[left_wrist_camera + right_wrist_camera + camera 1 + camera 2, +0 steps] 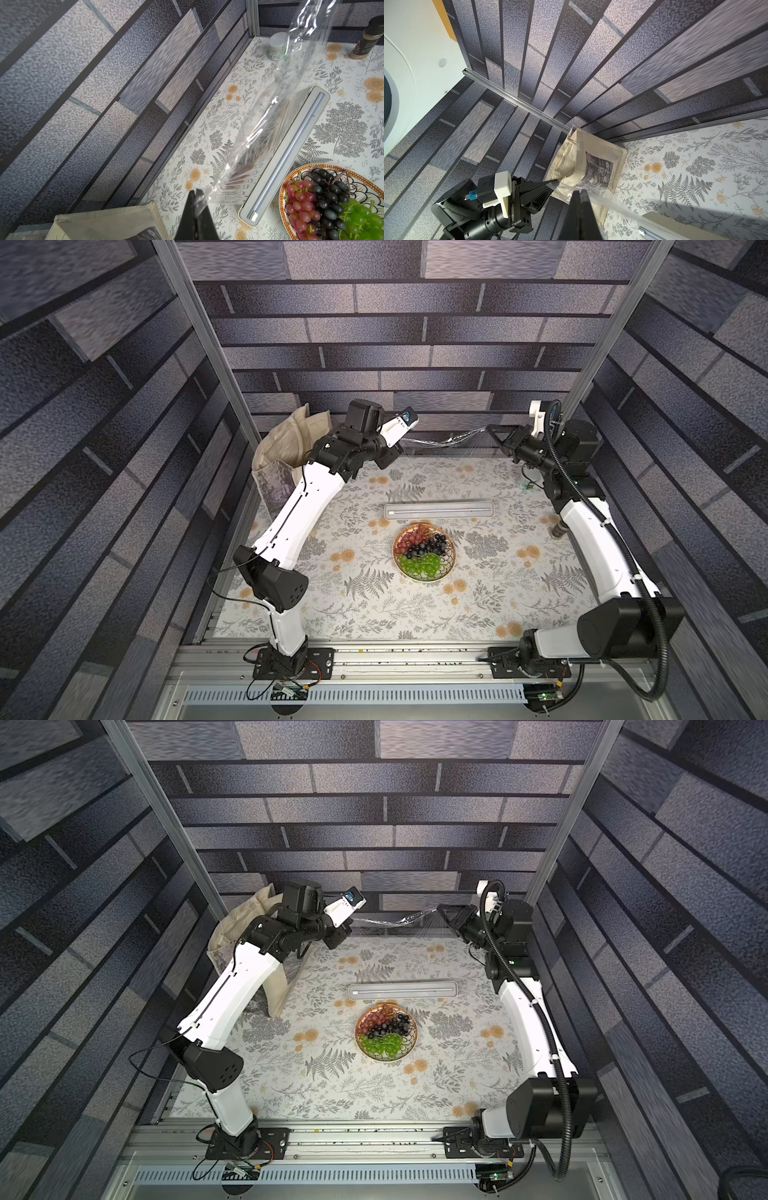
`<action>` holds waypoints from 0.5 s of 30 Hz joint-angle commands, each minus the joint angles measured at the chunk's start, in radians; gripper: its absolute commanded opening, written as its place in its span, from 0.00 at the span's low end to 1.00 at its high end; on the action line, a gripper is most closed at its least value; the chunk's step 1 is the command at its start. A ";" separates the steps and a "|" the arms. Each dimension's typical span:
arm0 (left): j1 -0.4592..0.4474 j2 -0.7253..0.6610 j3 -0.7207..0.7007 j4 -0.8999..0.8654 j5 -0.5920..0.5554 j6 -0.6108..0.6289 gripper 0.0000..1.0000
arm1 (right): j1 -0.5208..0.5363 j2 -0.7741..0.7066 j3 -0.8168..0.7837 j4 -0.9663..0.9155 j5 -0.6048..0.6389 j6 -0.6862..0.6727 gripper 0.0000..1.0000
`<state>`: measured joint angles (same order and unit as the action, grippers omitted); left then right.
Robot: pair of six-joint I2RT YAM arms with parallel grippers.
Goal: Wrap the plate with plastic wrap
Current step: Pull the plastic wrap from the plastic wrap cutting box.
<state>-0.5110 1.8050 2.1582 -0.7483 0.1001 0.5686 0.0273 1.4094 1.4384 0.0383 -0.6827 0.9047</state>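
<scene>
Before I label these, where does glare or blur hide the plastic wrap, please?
In both top views the plastic wrap shows only as thin glints; left wrist view: it distorts the dispenser box behind it; right wrist view: a faint streak.

Occlusions and cut-offs
In both top views the left arm (pixel 299 506) covers much of the bag (pixel 284 439) at the far left corner of the table (pixel 374 614); in a top view the right arm (pixel 590 539) hides most of the spice bottle (pixel 558 531) by the right edge. Plastic wrap (pixel 440 442) outline too faint to trace. Left wrist view: plate (pixel 365 187), bag and spice bottle run out of frame; jar (pixel 277 46) label unreadable. Right wrist view: dispenser box (pixel 660 223) mostly out of frame.
</scene>
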 commanded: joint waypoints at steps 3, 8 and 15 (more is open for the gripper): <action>-0.001 -0.063 0.000 0.052 -0.010 0.005 0.02 | -0.006 -0.040 -0.017 0.042 -0.022 -0.003 0.00; 0.006 -0.060 -0.005 0.051 -0.015 0.002 0.02 | 0.000 -0.021 -0.049 0.072 -0.032 0.019 0.00; 0.025 -0.035 -0.010 0.050 -0.005 -0.010 0.02 | 0.009 0.023 -0.059 0.100 -0.030 0.021 0.00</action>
<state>-0.4984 1.7905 2.1498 -0.7486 0.0971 0.5686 0.0319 1.4231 1.3769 0.0586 -0.6987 0.9199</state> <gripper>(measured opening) 0.052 0.040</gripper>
